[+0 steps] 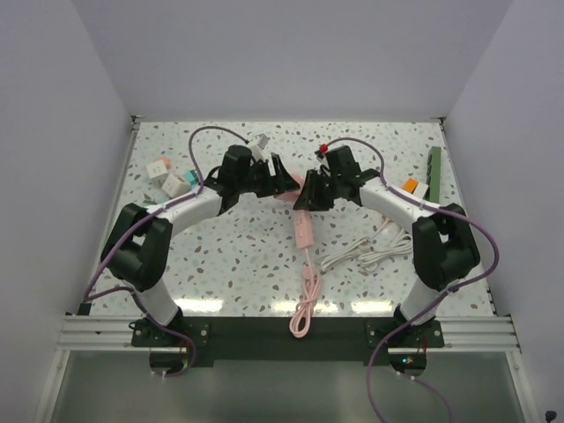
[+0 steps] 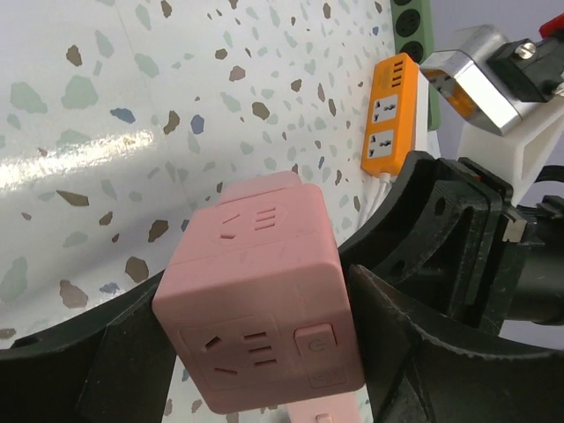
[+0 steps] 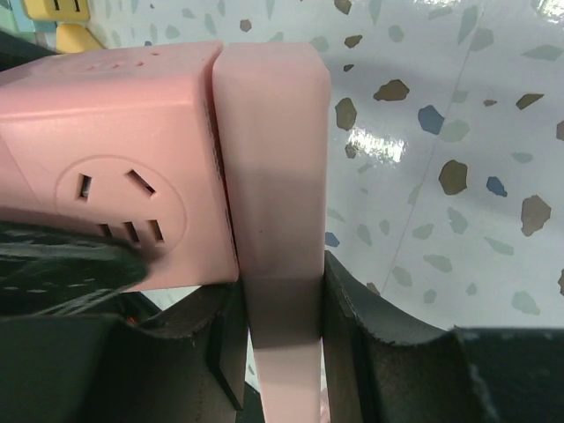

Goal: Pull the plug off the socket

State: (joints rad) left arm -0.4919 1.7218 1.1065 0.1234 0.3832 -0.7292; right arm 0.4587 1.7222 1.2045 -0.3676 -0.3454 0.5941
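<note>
As the top view shows, the socket [image 1: 293,188] sits mid-table, cord [image 1: 307,291] trailing near. Left wrist: left gripper [image 2: 264,352] closes on the socket. Right wrist: right gripper [image 3: 282,339] clamps the power strip, flush against it. Risk: a skewed pull could slip off the smooth power strip.

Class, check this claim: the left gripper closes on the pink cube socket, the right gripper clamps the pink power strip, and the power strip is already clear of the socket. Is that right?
Not quite. The pink power strip is not clear: the right wrist view shows it flush against the pink cube socket. The left gripper does close on the socket, and the right gripper clamps the power strip.
</note>
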